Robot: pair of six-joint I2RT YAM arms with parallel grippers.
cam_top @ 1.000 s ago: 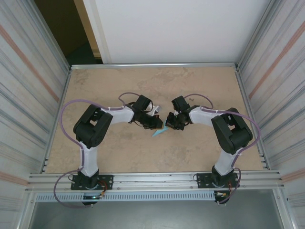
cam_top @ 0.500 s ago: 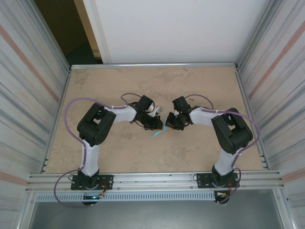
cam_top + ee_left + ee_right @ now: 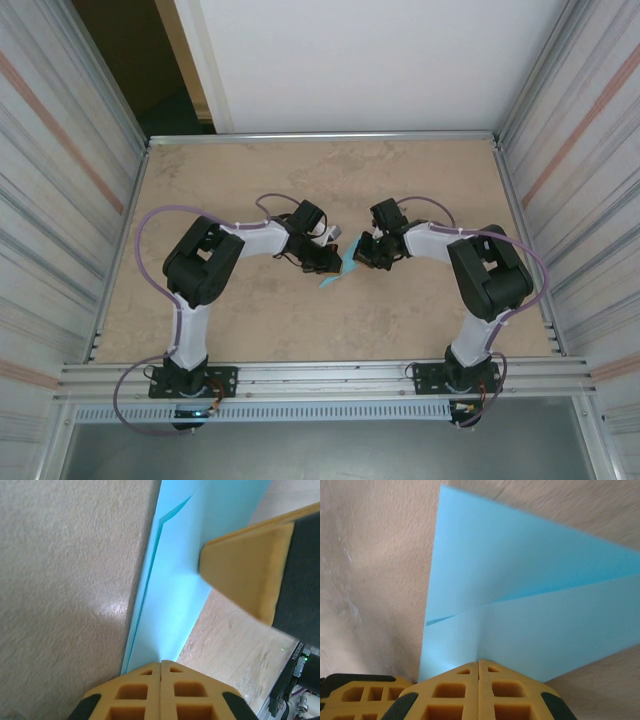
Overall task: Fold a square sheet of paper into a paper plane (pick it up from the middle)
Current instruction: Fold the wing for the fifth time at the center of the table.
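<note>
The right gripper has edged away from the left gripper; both now clench the paper plane [image 3: 347, 263] between them.

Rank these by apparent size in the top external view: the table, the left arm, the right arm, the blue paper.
1. Table: largest by far.
2. Left arm and right arm: they look alike, so I won't rank one above the other.
3. Blue paper: smallest, a sliver between the two wrists.
</note>
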